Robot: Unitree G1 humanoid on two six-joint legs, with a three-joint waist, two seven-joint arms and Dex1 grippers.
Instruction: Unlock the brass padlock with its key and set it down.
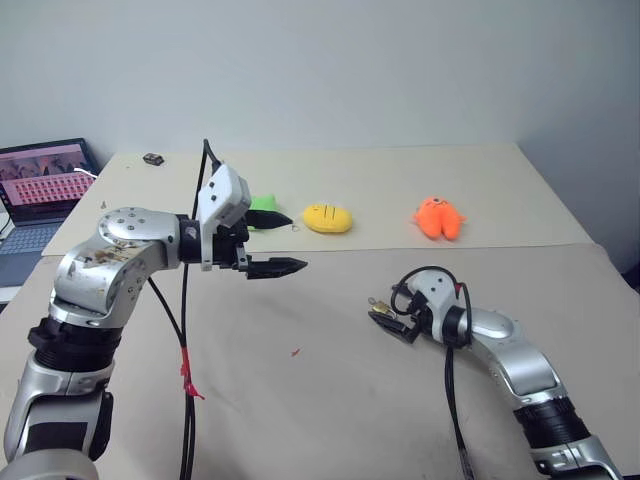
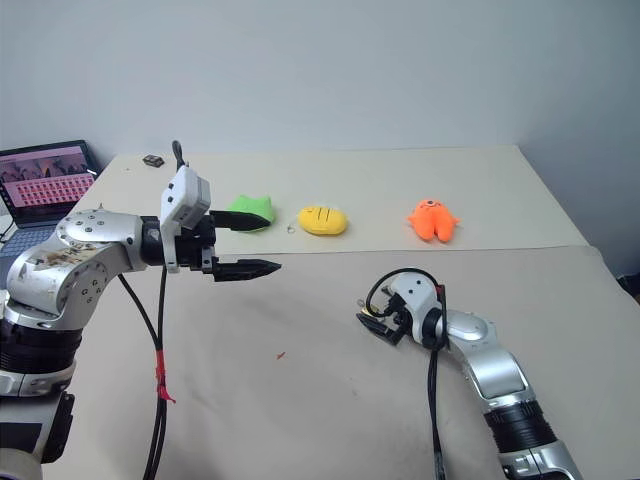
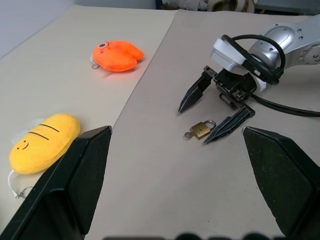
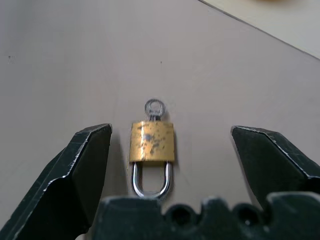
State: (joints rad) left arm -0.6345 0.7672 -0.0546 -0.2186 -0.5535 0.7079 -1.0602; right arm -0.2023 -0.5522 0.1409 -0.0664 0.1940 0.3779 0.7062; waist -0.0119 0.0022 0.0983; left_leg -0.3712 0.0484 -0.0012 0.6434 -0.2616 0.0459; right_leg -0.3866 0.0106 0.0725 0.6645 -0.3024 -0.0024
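Note:
The brass padlock (image 4: 152, 141) lies flat on the grey-beige table (image 1: 330, 400), its silver shackle (image 4: 151, 181) toward my right wrist. Its key (image 4: 153, 107) sticks out of the body's far end. My right gripper (image 4: 171, 131) is low over the table and open, one black finger on either side of the padlock (image 3: 201, 130), apart from it. My left gripper (image 1: 285, 243) hovers above the table to the left, open and holding nothing, pointing across toward the right gripper (image 3: 193, 126).
A green plush (image 1: 263, 205), a yellow oval plush (image 1: 328, 218) and an orange plush (image 1: 438, 218) lie in a row on the lighter far table. A laptop (image 1: 40, 185) stands at the far left, and a small dark object (image 1: 153, 159) lies near the back edge.

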